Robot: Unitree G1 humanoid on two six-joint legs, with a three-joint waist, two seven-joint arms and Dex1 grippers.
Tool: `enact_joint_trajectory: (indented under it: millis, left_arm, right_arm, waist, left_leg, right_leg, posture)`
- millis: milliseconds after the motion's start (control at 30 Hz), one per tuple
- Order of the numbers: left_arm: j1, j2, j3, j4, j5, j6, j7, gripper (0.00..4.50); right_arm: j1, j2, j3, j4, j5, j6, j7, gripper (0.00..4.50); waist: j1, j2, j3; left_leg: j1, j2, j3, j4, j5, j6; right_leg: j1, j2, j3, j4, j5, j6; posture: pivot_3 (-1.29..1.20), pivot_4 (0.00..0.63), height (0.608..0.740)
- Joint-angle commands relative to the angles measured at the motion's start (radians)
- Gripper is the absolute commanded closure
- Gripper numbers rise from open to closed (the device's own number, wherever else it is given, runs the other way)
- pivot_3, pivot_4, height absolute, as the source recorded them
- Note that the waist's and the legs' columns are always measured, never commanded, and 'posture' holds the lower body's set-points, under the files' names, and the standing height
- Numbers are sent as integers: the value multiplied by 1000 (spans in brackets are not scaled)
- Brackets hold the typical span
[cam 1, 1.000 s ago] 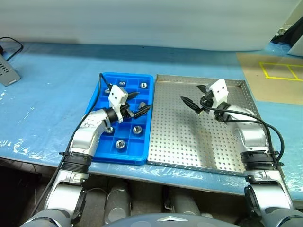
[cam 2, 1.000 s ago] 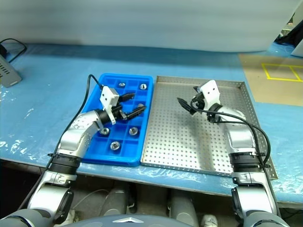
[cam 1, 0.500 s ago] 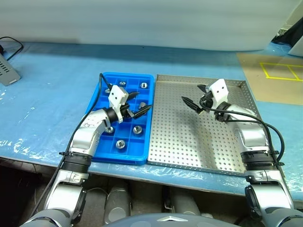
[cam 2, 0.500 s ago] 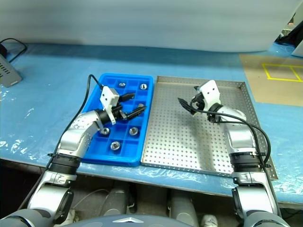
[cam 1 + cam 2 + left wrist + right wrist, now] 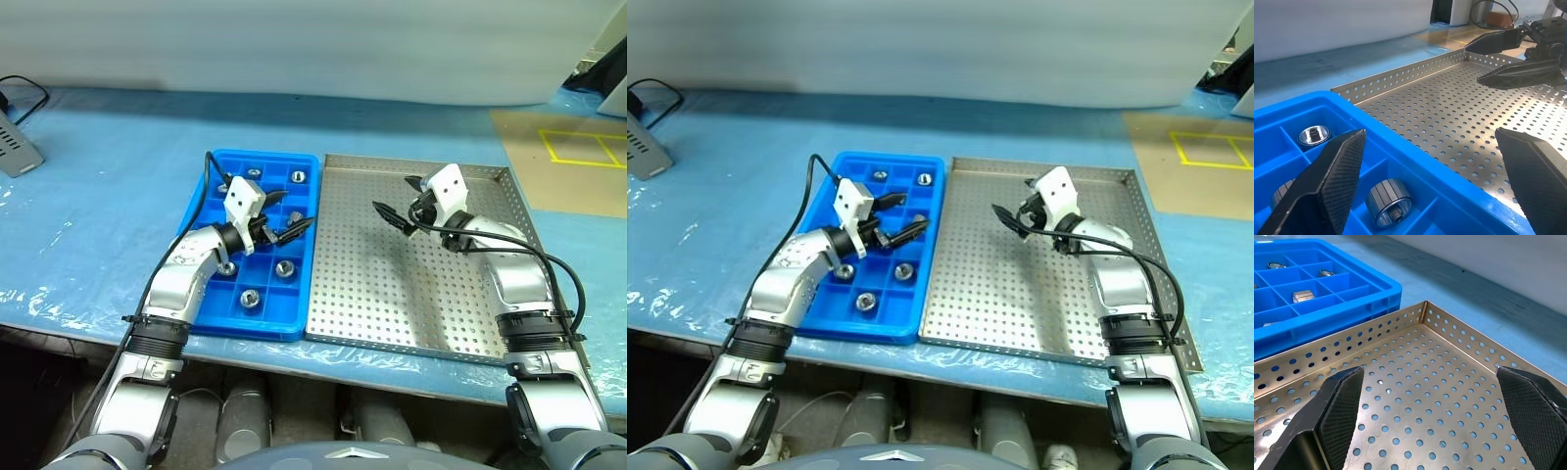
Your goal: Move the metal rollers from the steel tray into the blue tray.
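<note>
1. On a bench [image 5: 118, 166] covered in blue sheeting, the blue tray [image 5: 220, 318] and the steel tray [image 5: 392, 294] sit side by side, long edges touching, close to the bench's near edge.

2. The left gripper [image 5: 286, 216] hangs over the blue tray's right-hand columns, near the edge it shares with the steel tray, its two black fingers spread wide and holding nothing.

3. The right gripper [image 5: 400, 200] hovers above the far half of the steel tray, pointing toward the blue tray, fingers likewise wide apart and empty.

4. The metal rollers [image 5: 249, 298] rest in separate square compartments of the blue tray: two in the far row, others along the near rows and beside the left arm. Seen from the left wrist, one ribbed roller [image 5: 1388, 201] lies on its side in its cell while another [image 5: 1313, 135] stands on end a cell away.

5. The steel tray's perforated floor [image 5: 1440, 396] shows bare metal and holes from rim to rim.

6. A grey box [image 5: 15, 147] with a black cable sits at the bench's far left edge.
</note>
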Motion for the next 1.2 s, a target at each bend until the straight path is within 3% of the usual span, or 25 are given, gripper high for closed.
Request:
enact_joint_trajectory:
  millis: [33,1200]
  left_arm:
    - [0,4,1,-44,0,-10,3,39]
    - [23,14,5,-72,-3,-3,18,39]
  right_arm:
    - [-14,-9,-1,-46,-2,-8,1,0]
    - [-23,-4,33,50,-31,-96,29,0]
  waist:
    - [0,0,0]
    - [1,0,0]
  left_leg:
    - [0,0,0,0,0,0]
    - [0,0,0,0,0,0]
  right_leg:
    - [0,0,0,0,0,0]
    - [0,0,0,0,0,0]
  posture:
    - [-139,150,740]
    - [-111,150,740]
